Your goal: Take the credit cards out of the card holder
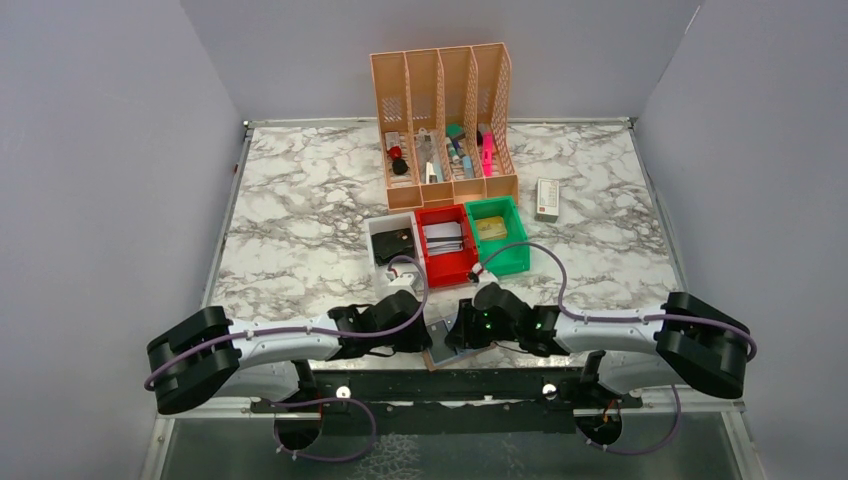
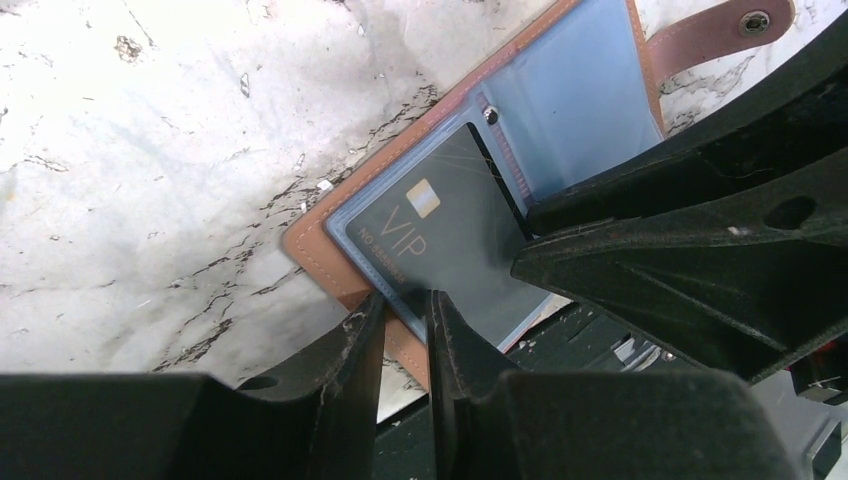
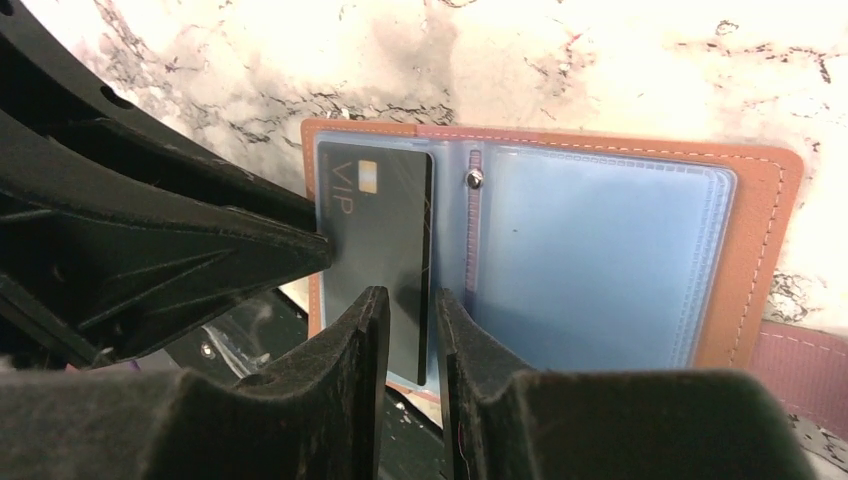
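The tan-brown card holder (image 1: 437, 342) lies open at the table's near edge, between my two grippers. Its left clear pocket holds a dark "VIP" credit card (image 3: 375, 225), also seen in the left wrist view (image 2: 440, 235). The right pocket (image 3: 600, 260) looks bluish; I cannot tell if cards are inside. My left gripper (image 2: 402, 308) is closing on the holder's (image 2: 310, 245) near-left edge, with the clear sleeve's rim between its tips. My right gripper (image 3: 410, 305) is open by a narrow gap, its fingers on either side of the card's spine-side edge.
White (image 1: 392, 243), red (image 1: 445, 243) and green (image 1: 497, 232) bins stand just behind the grippers. A tan desk organiser (image 1: 445, 125) and a small white box (image 1: 547, 198) are farther back. The holder's strap with a snap (image 2: 715, 28) sticks out sideways. The black arm mount runs under the holder's near edge.
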Controlling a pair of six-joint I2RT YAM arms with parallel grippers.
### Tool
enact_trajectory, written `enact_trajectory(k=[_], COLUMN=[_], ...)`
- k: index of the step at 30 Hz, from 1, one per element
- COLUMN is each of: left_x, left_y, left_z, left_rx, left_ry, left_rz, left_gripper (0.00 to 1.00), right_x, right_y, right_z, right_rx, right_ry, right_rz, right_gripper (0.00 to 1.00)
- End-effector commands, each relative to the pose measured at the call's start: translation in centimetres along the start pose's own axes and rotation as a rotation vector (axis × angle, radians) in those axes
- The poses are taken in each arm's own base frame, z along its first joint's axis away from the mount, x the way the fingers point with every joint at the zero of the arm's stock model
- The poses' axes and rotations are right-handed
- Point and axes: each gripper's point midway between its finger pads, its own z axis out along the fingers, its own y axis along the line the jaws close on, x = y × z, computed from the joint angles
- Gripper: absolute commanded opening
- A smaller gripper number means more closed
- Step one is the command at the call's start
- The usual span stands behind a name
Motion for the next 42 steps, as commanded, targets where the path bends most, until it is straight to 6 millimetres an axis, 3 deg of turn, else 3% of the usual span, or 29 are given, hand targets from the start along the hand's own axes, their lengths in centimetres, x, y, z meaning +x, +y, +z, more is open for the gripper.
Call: enact_trajectory(k=[1,5,15,22,38,42], left_x=[0.2,0.3,1.0,1.4,1.6,1.6], left_y=[1.0,1.1,2.1,3.1,3.6,3.3], left_z=[0.4,0.5,0.6,0.7,0.8,0.9], left_rx=[-0.048,-0.051,-0.077,-0.102,-0.12,-0.116], left_ry=[-0.002,0.001,0.012,0.014,0.021,0.026], left_rz=[0.021,0.024,0.036,0.034,0.043,0.048], left_gripper=[0.23,0.18,0.06,0.0,0.0,0.0], right_x=[0.1,0.3,-0.3,-0.5,-1.3,-1.6], right_y=[0.1,0.7,1.8,1.9,-2.5,-2.7], right_z=[0.4,0.4,-1.0,-1.6,-2.1,-2.3], right_rx=[-0.001,-0.037,-0.163,-0.263,-0.139,-0.131], right_ry=[0.002,0.012,-0.014,0.026,0.001,-0.01], right_rz=[-0.01,0.003,0.051,0.074,0.11,0.104], right_gripper=[0.28,0.25,0.04,0.01,0.01,0.01])
